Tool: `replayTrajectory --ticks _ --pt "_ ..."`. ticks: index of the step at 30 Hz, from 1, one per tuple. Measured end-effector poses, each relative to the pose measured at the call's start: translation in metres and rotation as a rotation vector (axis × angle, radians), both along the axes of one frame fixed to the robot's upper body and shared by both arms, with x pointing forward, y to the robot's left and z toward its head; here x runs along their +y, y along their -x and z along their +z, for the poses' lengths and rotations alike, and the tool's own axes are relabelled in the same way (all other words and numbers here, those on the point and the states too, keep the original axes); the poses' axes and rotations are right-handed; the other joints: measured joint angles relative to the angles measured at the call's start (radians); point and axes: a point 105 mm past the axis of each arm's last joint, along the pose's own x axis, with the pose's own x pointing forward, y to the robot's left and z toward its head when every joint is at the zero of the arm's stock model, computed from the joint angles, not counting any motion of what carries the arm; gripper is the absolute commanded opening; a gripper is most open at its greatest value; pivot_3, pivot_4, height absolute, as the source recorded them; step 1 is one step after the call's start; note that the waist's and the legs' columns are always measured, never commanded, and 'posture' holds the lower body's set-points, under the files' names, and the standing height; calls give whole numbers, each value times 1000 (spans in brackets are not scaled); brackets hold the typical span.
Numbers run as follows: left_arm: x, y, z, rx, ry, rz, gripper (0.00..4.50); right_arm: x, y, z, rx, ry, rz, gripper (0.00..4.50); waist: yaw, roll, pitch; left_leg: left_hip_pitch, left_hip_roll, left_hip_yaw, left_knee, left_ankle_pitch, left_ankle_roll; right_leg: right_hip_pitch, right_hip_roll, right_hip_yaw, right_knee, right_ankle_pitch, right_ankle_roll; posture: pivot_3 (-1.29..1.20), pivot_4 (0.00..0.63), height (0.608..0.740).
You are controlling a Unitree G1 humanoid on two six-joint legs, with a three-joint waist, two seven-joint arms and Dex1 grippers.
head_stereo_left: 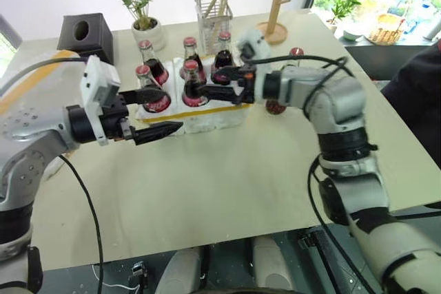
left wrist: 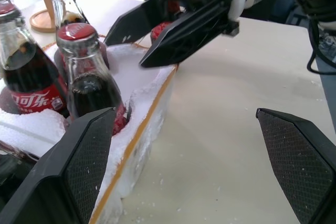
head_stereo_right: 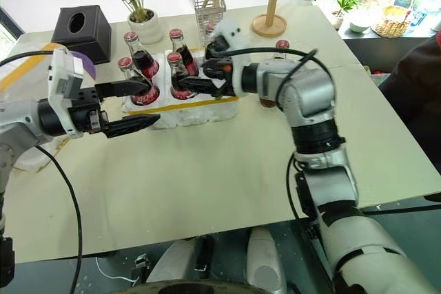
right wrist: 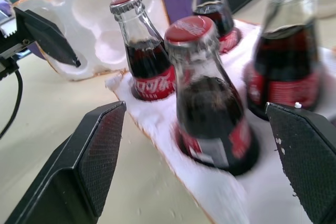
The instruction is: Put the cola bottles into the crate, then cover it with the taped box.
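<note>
Flanking crate [head_stereo_left: 207,116]: both fingers apart

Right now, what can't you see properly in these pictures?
- Sixth cola bottle: head views, mostly hidden behind the right arm; just its cap and base show.
- Crate back wells: head views, bottles and the right hand cover them, so whether any is empty is unclear.
- Taped box: right wrist view, its upper part cut off by the edge.
- Nearest bottle's label: right wrist view, blurred.
</note>
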Motion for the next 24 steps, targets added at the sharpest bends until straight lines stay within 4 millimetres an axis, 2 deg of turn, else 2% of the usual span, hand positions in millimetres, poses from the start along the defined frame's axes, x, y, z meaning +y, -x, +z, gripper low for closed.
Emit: replayTrajectory --ticks 5,8,12,16,19,24 --pt "-9 -3 -1 9 9 -43 4500 -52 31 -2 37 21 -80 4424 22 0 0 0 0 1 0 0 0 1 0 0 -1 0 0 0 150 740" --pt "-13 -7 -2 15 11 -67 4500 -86 47 -14 60 72 -177 4424 27 -1 0 0 0 1 0 0 0 2 0 0 -2 0 0 0 150 740" --pt "-18 -13 -2 19 10 -91 4500 -127 49 -36 75 98 -369 4424 22 -2 -1 2 0 4 1 0 1 4 -1 0 -3 0 1 0 150 740" --pt "-22 -14 2 1 11 -123 4500 -144 36 -36 -24 97 -505 4424 18 -2 -1 3 2 5 0 1 -1 3 0 1 -1 0 1 0 150 740" --pt "-25 -15 3 -1 5 -137 4500 -144 25 -35 -89 52 -555 4424 21 -3 -1 3 2 5 1 1 -1 3 0 1 -1 0 1 0 150 740" --pt "-29 -14 2 7 3 -151 4500 -142 -2 -44 -106 -9 -614 4424 21 -3 -1 3 2 5 1 1 -1 3 0 2 -1 0 1 0 150 740"
